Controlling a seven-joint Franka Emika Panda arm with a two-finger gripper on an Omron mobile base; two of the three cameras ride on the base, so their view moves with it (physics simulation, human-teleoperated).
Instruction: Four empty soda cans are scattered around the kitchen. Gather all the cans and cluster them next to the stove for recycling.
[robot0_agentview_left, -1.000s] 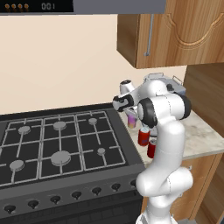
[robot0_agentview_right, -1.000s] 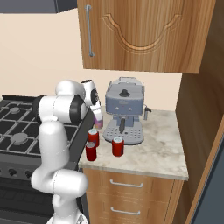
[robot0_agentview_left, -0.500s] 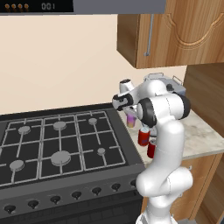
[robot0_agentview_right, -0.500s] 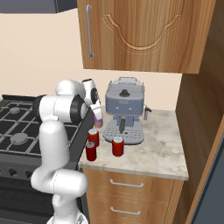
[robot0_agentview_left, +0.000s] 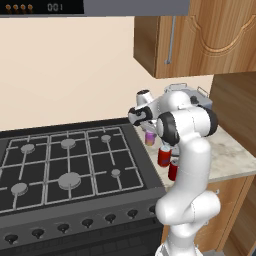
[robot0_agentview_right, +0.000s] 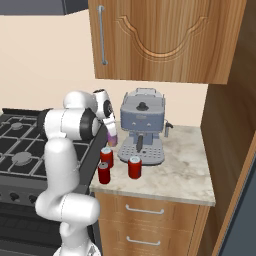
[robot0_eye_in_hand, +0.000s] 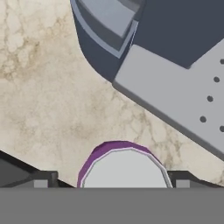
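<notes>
Front cans: two red cans (robot0_agentview_right: 104, 173) (robot0_agentview_right: 134, 167) stand upright nearest the counter (robot0_agentview_right: 185, 172) edge, close together
Third red can (robot0_agentview_right: 106, 156): just behind them, beside the stove (robot0_agentview_left: 65, 172)
Purple can (robot0_eye_in_hand: 124, 168): upright on the counter between the stove edge and the coffee machine (robot0_agentview_right: 142, 127), farther back
Gripper (robot0_eye_in_hand: 113, 183): right above the purple can, fingers (robot0_eye_in_hand: 40, 180) spread apart on either side of its top, not clamping it
Cupboard (robot0_agentview_right: 160, 40): on the wall above the coffee machine
</notes>
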